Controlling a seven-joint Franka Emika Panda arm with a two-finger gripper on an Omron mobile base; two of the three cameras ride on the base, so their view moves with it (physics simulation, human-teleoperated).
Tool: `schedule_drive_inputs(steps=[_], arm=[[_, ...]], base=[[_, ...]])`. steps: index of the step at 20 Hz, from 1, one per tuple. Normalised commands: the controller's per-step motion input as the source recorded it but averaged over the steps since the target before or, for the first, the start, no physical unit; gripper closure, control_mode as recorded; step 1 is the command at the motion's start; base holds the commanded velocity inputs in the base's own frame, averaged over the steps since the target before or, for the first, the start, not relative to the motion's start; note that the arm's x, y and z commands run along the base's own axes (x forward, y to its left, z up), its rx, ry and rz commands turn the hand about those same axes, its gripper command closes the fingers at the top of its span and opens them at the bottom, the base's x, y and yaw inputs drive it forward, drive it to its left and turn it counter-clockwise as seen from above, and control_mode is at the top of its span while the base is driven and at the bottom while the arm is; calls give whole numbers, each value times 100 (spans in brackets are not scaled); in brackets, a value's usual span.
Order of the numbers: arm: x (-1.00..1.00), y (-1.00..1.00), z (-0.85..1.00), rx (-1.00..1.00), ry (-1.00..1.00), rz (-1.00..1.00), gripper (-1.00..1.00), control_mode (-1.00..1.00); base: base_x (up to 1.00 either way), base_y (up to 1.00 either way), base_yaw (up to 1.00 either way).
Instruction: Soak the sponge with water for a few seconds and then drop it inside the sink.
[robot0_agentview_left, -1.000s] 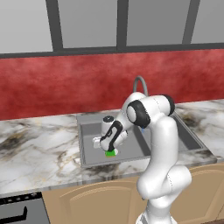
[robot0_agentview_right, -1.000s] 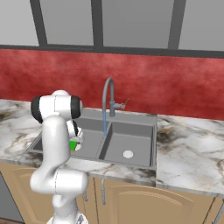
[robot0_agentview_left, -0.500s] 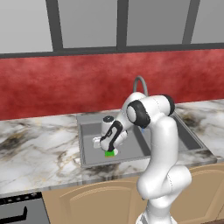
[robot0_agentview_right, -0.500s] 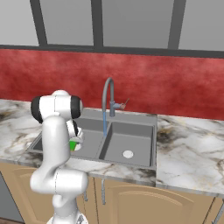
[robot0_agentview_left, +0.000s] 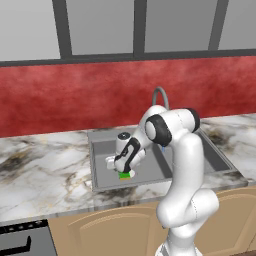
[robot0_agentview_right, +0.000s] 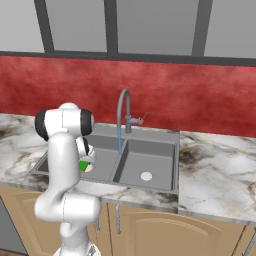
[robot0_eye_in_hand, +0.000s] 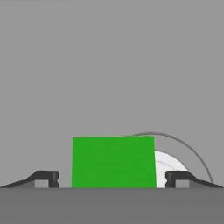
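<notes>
The pincer (robot0_eye_in_hand: 112, 179) hangs low inside the left basin of the sink (robot0_agentview_left: 102, 172), pointing down at the basin floor, and the sponge (robot0_eye_in_hand: 113, 162) sits squarely between its two tips. From the hand view there is a clear gap of grey on each side of the green block: the fingertips (robot0_eye_in_hand: 46, 178) stand wide, touching nothing, so the pincer is open and grips no sponge. The sponge's long side runs across from one tip to the other, straight below the hand, with the white drain (robot0_eye_in_hand: 170, 166) peeking out behind its edge.

From the left base view the sponge (robot0_agentview_left: 125, 174) shows as a green patch just under the hand, inside the basin. Over on the right base view the water (robot0_agentview_right: 119, 140) runs thin and blue from the faucet (robot0_agentview_right: 124, 107), off to the side of the arm. I'd say the drop is as good as made; what's left is lifting clear straight up.
</notes>
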Motion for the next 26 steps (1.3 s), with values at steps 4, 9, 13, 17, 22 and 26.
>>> schedule_drive_inputs(steps=[4, 9, 13, 17, 22, 26], arm=[[0, 0, 52, 0, 0, 0, -100, -100], [0, 0, 76, 2, -2, 0, -100, -100], [-1, 0, 84, 3, -4, 0, -100, -100], [0, 0, 85, 4, -1, 0, -100, -100], [0, 0, 78, 2, 0, 0, -100, -100], [-4, 0, 68, 0, 0, 0, -100, -100]], base=[[0, 0, 0], [0, 0, 0], [0, 0, 0], [0, 0, 0], [0, 0, 0], [0, 0, 0]])
